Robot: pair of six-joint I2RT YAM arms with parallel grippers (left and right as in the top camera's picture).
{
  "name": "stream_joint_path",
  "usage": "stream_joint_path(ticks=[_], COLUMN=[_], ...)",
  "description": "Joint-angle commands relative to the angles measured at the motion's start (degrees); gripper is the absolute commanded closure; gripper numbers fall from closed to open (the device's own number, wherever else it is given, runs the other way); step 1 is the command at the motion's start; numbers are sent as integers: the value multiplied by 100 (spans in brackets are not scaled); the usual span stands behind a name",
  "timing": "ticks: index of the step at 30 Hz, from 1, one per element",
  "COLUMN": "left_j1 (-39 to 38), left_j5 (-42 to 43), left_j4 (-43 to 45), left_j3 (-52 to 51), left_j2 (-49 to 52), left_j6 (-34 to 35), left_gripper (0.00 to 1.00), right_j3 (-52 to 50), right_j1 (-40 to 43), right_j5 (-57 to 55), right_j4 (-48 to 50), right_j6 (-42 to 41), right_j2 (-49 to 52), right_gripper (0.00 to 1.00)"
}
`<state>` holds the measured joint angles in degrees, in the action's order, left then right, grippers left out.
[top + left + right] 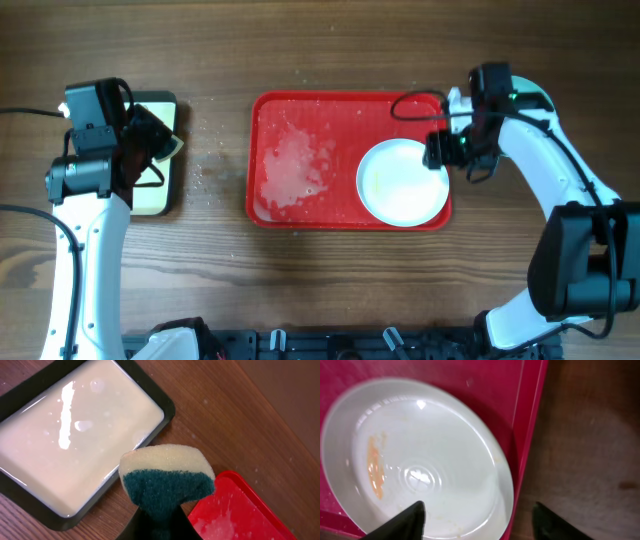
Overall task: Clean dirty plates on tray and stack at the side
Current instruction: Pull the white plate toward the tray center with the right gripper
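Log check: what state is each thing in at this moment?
white plate: on the tray, dirty, orange smear inside.
tray: foamy residue on the half away from the plate.
pan: filled with cream liquid.
sponge: gripped by one end.
left gripper: shut on sponge.
right gripper: open, at the plate's rim.

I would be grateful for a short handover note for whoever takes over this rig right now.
Left gripper: shut on the sponge, held above the table between the cream pan and the tray's corner.
Right gripper: open and gripping nothing, with one finger over the white plate and the other outside the tray rim.
Things: the white plate lies at the right end of the red tray; foamy residue covers the tray's left half. A teal plate lies just right of the tray, mostly hidden behind the right arm; no stack is in view.
Done: nothing that shows; the plate carries an orange smear.
Left: wipe this plate and set it at the side.
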<state>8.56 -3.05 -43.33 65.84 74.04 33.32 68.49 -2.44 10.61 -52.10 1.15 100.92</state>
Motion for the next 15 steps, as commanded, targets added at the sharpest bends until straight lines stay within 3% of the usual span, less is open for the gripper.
stream_joint_path(ticks=[1,3,4,9,13,15], left_j1=[35,35,35,35,35,35], left_j5=[48,48,48,48,48,48], left_j4=[22,22,20,20,22,22], left_j3=[-22,-22,-22,-22,-22,-22], left_j2=[2,2,2,2,2,2], left_j6=[-74,-74,-74,-74,-72,-72], left_gripper=[91,91,91,91,91,91], right_j3=[-258,-264,-264,-654,-811,-811], right_j1=[-2,-2,-2,-2,-2,-2], right_j5=[-35,-39,-42,-616,-376,-315], right_j4=[85,92,120,693,837,901], right_j6=[-330,-326,-328,-608,-623,-625], right_j2=[0,0,0,2,0,0], right_gripper=[69,63,54,55,71,73])
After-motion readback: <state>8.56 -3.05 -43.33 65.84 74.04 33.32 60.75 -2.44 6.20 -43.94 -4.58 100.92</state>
